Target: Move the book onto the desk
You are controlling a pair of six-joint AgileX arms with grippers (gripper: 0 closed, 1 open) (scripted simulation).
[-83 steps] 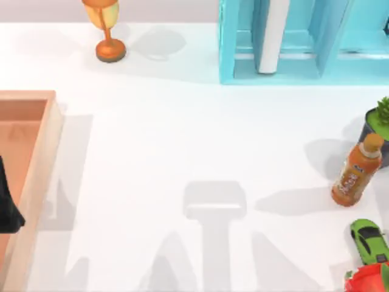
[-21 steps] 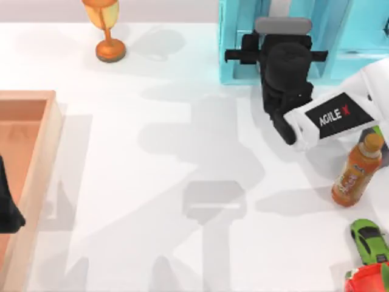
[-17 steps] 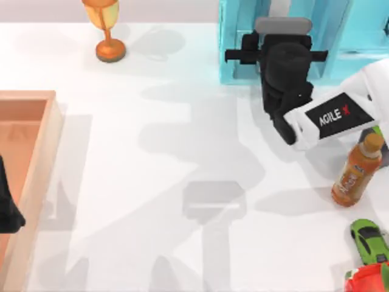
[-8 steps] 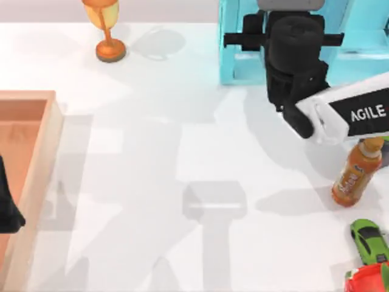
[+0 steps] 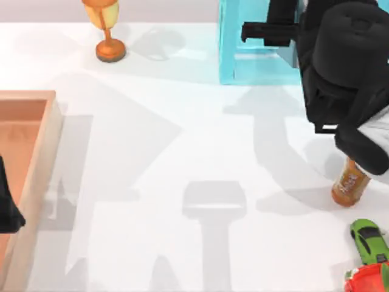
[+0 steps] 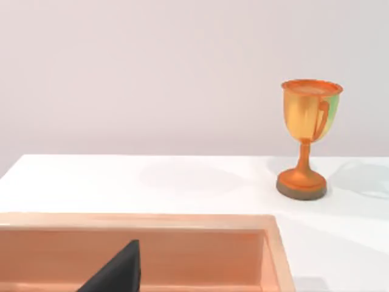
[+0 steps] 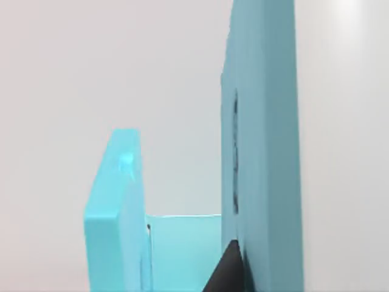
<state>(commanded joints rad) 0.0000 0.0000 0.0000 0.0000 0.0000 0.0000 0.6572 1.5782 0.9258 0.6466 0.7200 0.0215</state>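
Seen from the right wrist, the book (image 7: 261, 152) is a tall light-blue slab held upright and close, with one dark fingertip (image 7: 226, 272) of my right gripper pressed against its cover. My right arm (image 5: 340, 67) is raised high over the cyan shelf unit (image 5: 230, 55) at the back right and hides the gripper and book from above. The shelf slot below it looks vacant. The white desk (image 5: 182, 134) spreads out in front. My left gripper (image 5: 7, 207) is parked over the tray at the left edge.
A tan wooden tray (image 5: 37, 164) lies along the left side. An orange trophy (image 5: 107, 33) stands at the back left. An orange bottle (image 5: 349, 182), a green toy car (image 5: 369, 240) and a red object (image 5: 368, 281) crowd the right edge.
My right arm has risen from the shelf slot toward the camera and shifted right. The book's white edge no longer shows in the shelf. The left arm has not moved.
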